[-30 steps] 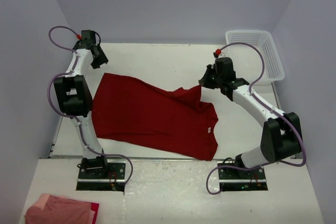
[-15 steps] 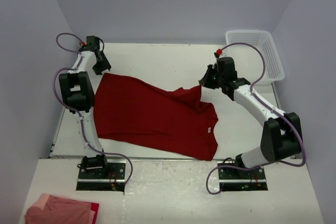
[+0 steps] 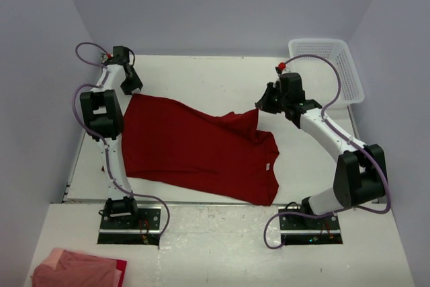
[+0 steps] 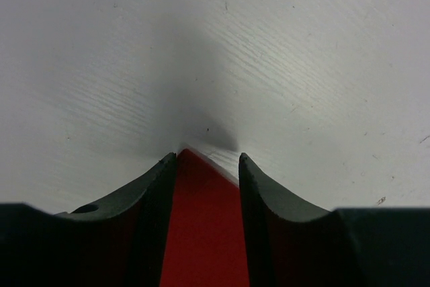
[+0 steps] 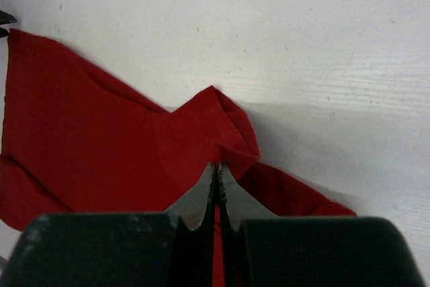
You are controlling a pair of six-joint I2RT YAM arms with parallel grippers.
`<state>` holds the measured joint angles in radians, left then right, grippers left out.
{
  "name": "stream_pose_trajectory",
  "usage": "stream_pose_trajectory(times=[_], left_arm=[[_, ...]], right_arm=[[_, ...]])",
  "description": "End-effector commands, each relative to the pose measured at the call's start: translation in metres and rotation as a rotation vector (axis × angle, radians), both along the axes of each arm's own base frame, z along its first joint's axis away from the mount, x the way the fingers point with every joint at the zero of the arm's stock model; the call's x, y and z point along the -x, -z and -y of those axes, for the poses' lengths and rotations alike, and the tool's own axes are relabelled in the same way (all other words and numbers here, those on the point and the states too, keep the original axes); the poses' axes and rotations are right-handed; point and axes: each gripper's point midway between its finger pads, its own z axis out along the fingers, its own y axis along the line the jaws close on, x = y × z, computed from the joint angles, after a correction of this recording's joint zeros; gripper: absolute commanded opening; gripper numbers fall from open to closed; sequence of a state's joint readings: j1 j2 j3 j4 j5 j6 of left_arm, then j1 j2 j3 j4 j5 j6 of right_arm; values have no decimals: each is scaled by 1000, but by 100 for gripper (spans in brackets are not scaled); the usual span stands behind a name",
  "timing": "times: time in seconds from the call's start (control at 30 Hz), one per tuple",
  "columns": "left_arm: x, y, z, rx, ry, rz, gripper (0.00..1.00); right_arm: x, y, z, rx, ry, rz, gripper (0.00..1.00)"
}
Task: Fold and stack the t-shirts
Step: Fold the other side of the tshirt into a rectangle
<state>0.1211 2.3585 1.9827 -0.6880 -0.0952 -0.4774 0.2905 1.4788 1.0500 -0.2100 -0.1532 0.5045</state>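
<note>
A deep red t-shirt (image 3: pixel 195 149) lies spread on the white table, with a small white neck label (image 3: pixel 267 165) near its right edge. My right gripper (image 3: pixel 261 107) is shut on a raised fold of the shirt's far right edge; in the right wrist view the fingers (image 5: pixel 216 165) meet on the red cloth (image 5: pixel 101 132). My left gripper (image 3: pixel 132 87) is at the shirt's far left corner. In the left wrist view its fingers (image 4: pixel 208 157) stand apart, with the red corner (image 4: pixel 205 233) showing between them.
A white plastic mesh basket (image 3: pixel 349 75) stands at the table's far right corner. A heap of pink and red cloth (image 3: pixel 74 268) lies on the lower shelf at the near left, in front of the left arm's base.
The left arm has swung its wrist a little right and nearer, down toward the shirt's far left corner. The right gripper and the shirt have barely moved.
</note>
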Motion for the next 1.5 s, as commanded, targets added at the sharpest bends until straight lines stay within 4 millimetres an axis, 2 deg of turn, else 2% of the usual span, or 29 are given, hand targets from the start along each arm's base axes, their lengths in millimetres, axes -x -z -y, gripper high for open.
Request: stream_pose_trajectory(times=[0.0,0.3,0.5,0.6,0.63,0.67,0.73,0.87,0.93,1.0,1.03,1.07,1.1,1.37,1.47], left_arm=[[-4,-6,-1,-17,5,6,43],[8,-3,-1,-36,5,-16,42],[15,4,2,-39,5,-40,34],[16,7,1,-46,3,-46,25],[16,8,0,-48,1,-48,6],[15,8,0,-46,-1,-44,0],[13,6,2,-42,1,-34,0],[10,-6,0,-48,-8,-8,0],[10,-24,-3,-65,-25,25,0],[13,-32,-5,-77,-34,40,0],[14,-47,-8,-97,-46,65,0],[17,-48,-10,-103,-56,66,0],[19,-60,-11,-109,-60,90,0],[28,-78,-3,-94,-57,128,0],[32,-86,-3,-98,-60,140,0]], right_arm=[[-3,-16,0,-24,-8,47,0],[-3,-16,-1,-40,-9,44,0],[-3,-18,2,-44,-3,47,0],[-3,-17,1,-50,-7,42,0],[-4,-16,1,-50,-8,39,0],[-4,-15,1,-50,-8,37,0],[-4,-13,2,-47,-4,33,0],[-6,-9,4,-31,5,29,0],[-7,-8,4,-32,6,27,0],[-7,-7,3,-36,2,23,0],[-7,-7,3,-37,4,24,0],[-7,-7,2,-37,2,25,0],[-7,-7,3,-35,6,26,0],[-7,-6,3,-33,6,21,0],[-12,-7,8,-9,29,30,0]])
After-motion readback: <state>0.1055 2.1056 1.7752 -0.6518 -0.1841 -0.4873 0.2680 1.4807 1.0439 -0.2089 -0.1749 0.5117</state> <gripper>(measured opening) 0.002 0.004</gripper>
